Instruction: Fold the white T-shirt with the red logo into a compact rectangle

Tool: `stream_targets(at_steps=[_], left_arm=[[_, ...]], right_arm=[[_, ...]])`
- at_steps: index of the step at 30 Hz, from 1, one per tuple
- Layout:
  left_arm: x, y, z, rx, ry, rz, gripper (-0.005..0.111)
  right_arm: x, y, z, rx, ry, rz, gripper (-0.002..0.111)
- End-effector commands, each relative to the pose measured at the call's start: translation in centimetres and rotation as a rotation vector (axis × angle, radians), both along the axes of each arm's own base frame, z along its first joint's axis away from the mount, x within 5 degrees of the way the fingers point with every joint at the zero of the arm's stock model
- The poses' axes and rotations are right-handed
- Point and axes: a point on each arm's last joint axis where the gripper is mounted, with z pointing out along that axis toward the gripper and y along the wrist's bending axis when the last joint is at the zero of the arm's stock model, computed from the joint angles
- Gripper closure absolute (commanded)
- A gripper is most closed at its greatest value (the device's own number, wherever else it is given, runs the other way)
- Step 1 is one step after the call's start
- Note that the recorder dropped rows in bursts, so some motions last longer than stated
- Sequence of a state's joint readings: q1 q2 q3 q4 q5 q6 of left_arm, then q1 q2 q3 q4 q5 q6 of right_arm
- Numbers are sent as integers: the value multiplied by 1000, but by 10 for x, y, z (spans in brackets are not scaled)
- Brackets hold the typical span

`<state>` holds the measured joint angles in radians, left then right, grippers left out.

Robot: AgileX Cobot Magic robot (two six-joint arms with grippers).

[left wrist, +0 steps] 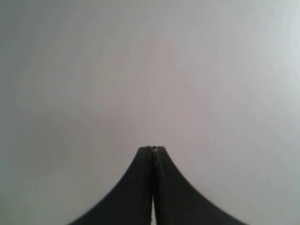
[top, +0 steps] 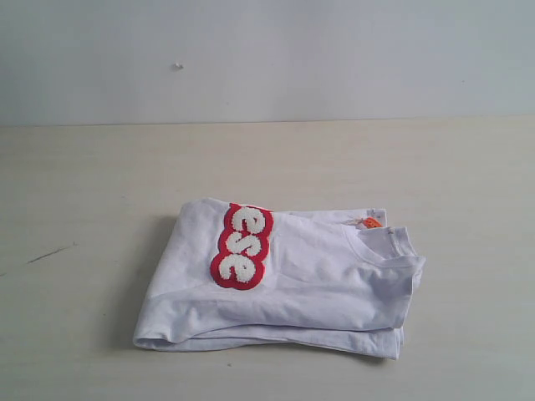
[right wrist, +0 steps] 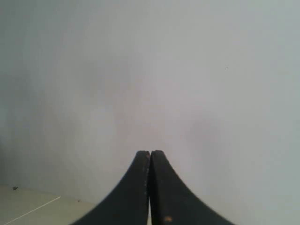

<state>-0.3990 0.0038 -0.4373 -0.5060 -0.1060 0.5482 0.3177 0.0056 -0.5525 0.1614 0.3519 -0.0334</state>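
Observation:
The white T-shirt (top: 284,284) lies folded into a rough rectangle on the table, near its middle, in the exterior view. The red logo (top: 241,245) faces up on the left part, showing "ese". The ribbed neck and a small orange tag (top: 369,223) sit at the right end. Neither arm appears in the exterior view. My left gripper (left wrist: 152,149) is shut with nothing between its black fingers, facing a plain pale wall. My right gripper (right wrist: 150,152) is likewise shut on nothing, facing the same kind of wall.
The beige table (top: 84,192) stretches around the shirt, with a grey wall (top: 267,58) behind it. A dark scratch (top: 50,252) marks the tabletop at the left. An edge of the table (right wrist: 28,206) shows in the right wrist view.

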Motion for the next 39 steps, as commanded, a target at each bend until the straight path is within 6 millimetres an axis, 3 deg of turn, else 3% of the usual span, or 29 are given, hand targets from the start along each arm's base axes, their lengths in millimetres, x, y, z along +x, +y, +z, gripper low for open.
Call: stream_targets(at_steps=[1, 6, 16, 20, 25, 30, 39], left_arm=[[1, -1, -3, 5, 7, 1, 107], [2, -3, -6, 70, 12, 57, 107], [12, -6, -23, -76, 162, 171, 107], [24, -6, -45, -75, 237, 201, 107], [45, -8, -100, -36, 405, 216, 107], [54, -8, -139, -9, 512, 222, 107], [56, -7, -160, 84, 679, 262, 107]], right_arm=[[0, 0, -2, 1, -2, -4, 108], [0, 0, -2, 1, -2, -4, 108], [0, 0, -2, 1, -2, -4, 108], [0, 0, -2, 1, -2, -4, 108], [0, 0, -2, 1, -2, -4, 108], [0, 0, -2, 1, -2, -4, 108], [0, 0, -1, 4, 0, -1, 108]])
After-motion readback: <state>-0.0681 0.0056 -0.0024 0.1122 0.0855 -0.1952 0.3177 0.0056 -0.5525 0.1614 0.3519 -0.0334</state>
